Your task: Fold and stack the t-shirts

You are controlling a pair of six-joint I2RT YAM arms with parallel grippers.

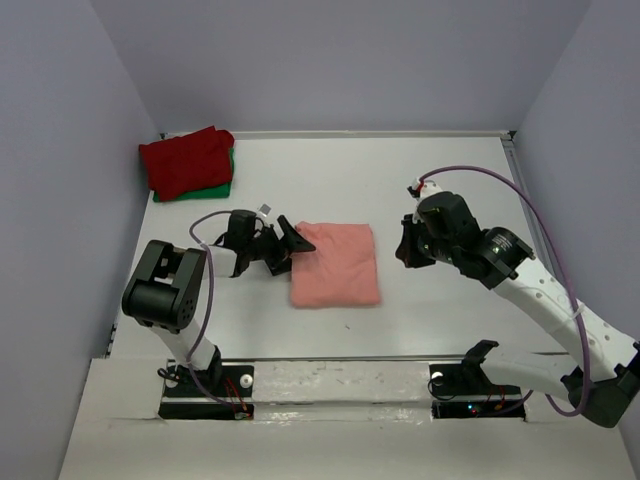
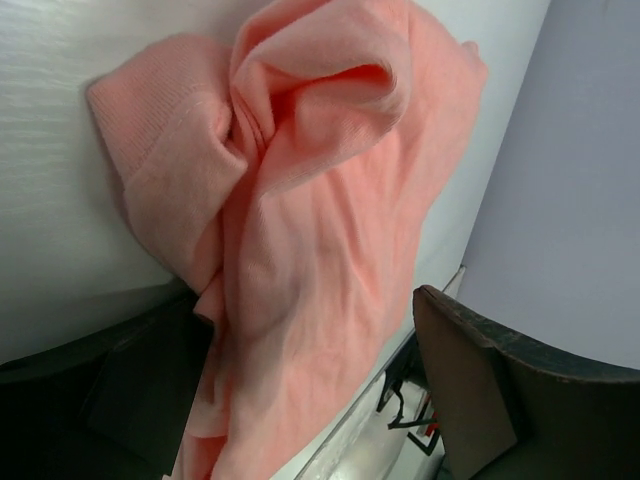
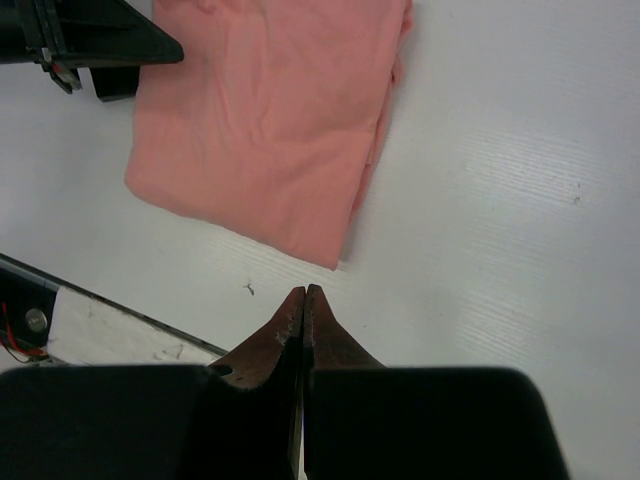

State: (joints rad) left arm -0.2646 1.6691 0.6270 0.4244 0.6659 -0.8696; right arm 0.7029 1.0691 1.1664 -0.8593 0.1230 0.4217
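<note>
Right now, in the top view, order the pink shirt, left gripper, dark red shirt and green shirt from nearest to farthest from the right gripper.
From the right gripper:
1. salmon-pink shirt, just left of it.
2. left gripper, at that shirt's opposite edge.
3. dark red shirt and green shirt, stacked in the far-left corner: too close to call.

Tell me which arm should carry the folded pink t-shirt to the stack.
Left: the left fingers stand open around the salmon-pink t-shirt, and the dark red t-shirt over the green t-shirt lies on that side. The right fingers are shut, off the cloth.
</note>
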